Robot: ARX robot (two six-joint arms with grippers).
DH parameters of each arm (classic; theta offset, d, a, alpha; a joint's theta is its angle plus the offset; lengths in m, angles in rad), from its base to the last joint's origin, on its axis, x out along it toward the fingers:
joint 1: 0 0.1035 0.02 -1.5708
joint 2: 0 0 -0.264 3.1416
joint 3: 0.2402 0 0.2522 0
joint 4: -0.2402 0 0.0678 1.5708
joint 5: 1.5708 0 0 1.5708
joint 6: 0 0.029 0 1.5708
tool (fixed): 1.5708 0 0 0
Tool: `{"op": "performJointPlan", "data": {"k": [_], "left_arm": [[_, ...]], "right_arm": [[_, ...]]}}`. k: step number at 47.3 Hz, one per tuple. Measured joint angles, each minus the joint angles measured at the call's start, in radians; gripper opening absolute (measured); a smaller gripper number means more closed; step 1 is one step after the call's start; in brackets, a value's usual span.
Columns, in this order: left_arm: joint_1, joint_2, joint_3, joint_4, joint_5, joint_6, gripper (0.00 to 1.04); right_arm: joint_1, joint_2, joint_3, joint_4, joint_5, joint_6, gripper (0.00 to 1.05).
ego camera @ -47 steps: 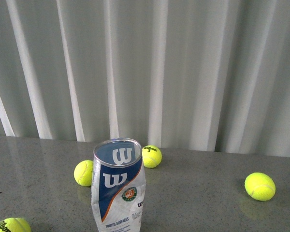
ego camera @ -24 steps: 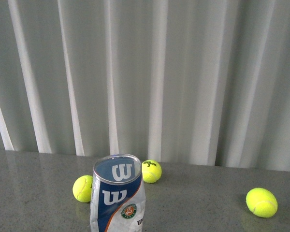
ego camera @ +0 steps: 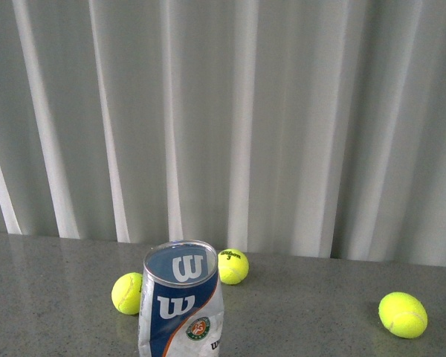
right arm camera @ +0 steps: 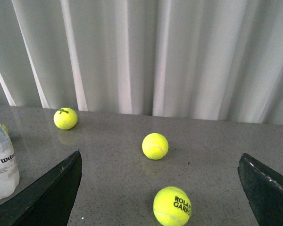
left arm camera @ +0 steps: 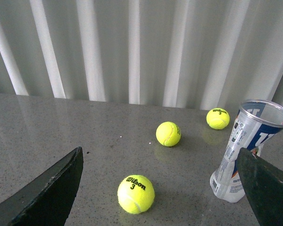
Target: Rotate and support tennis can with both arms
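Both pincers stand wide apart and hold nothing — the left gripper (left arm camera: 160,188) frames a Wilson ball (left arm camera: 136,193), the right gripper (right arm camera: 160,188) a Roland Garros ball (right arm camera: 172,206). The tennis can (ego camera: 181,303) stands upright on the grey table (ego camera: 312,305), at 6 o'clock in the front view — base cut off, arms unseen there
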Motion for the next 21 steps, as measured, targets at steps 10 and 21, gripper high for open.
{"op": "performJointPlan", "data": {"k": [10,21], "left_arm": [[0.0,0.0,0.0,0.0,0.0,0.0,0.98],[0.0,0.0,0.0,0.0,0.0,0.0,0.98]], "right_arm": [[0.0,0.0,0.0,0.0,0.0,0.0,0.98],[0.0,0.0,0.0,0.0,0.0,0.0,0.98]]}}
